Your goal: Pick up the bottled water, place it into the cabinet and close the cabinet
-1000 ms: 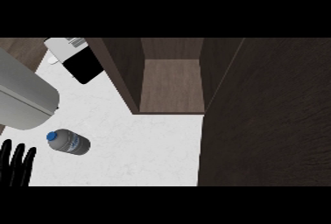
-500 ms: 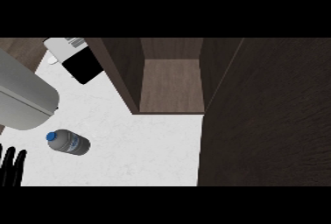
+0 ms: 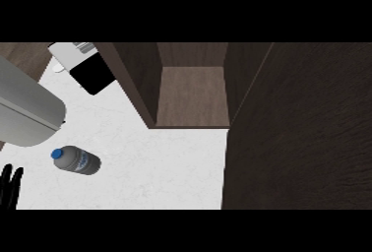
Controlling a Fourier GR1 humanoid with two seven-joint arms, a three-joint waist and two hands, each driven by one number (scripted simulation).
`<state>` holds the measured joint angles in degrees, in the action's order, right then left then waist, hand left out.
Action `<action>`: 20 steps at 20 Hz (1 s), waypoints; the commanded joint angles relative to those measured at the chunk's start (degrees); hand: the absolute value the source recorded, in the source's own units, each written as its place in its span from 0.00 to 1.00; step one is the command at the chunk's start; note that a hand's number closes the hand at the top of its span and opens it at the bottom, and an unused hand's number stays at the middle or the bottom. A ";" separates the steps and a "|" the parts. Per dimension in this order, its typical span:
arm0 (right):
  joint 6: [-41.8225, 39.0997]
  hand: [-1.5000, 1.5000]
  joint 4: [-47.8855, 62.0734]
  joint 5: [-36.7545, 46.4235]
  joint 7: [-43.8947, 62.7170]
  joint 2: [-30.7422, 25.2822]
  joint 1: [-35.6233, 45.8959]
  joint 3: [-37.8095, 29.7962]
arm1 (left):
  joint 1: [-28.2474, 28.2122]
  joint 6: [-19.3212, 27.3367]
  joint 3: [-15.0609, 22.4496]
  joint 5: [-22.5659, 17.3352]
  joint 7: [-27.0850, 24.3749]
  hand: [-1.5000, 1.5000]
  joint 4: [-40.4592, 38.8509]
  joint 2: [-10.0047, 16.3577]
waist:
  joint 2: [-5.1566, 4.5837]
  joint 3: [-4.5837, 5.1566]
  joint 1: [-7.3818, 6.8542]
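The bottled water (image 3: 75,160) lies on its side on the white counter (image 3: 160,172), its blue cap pointing to the left. Only the straight black fingers of my left hand (image 3: 9,188) show, at the lower left edge; they stand open, apart from the bottle and below-left of it. The cabinet (image 3: 193,96) stands open at the back, and nothing sits on its brown shelf. Its dark door (image 3: 305,133) swings out over the right side of the view. My right hand does not show.
A large grey rounded body (image 3: 22,110) fills the left edge just above the bottle. Behind it are a black flat item (image 3: 94,74) and a white object (image 3: 69,50). The cabinet's left wall (image 3: 134,83) juts toward the counter.
My left hand has slid toward the left edge, so less of it shows now. The bottle and the cabinet door have not moved.
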<state>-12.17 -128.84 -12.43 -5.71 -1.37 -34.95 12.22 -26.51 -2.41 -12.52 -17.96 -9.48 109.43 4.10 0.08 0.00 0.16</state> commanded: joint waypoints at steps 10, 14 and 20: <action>-2.09 0.00 -2.15 0.74 -5.43 -1.08 -8.37 3.30 | 12.76 -3.63 -5.37 1.16 -4.09 0.00 -24.53 3.70 | 0.00 0.02 0.64; -2.57 0.00 -3.22 -2.34 -3.49 -3.23 -6.01 -0.53 | 13.76 -7.33 -9.26 -0.49 -10.48 0.00 -34.03 5.20 | -0.04 0.03 0.29; 0.75 0.00 0.59 3.32 -4.25 0.10 -3.12 5.48 | 21.62 -8.94 -9.46 -1.16 -12.75 0.00 -47.60 5.19 | -0.09 0.04 0.26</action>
<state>-12.93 -127.88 -10.22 -10.97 -2.02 -38.98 15.84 -8.67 -9.89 -20.95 -18.73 -19.42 70.45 8.91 0.03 0.03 0.43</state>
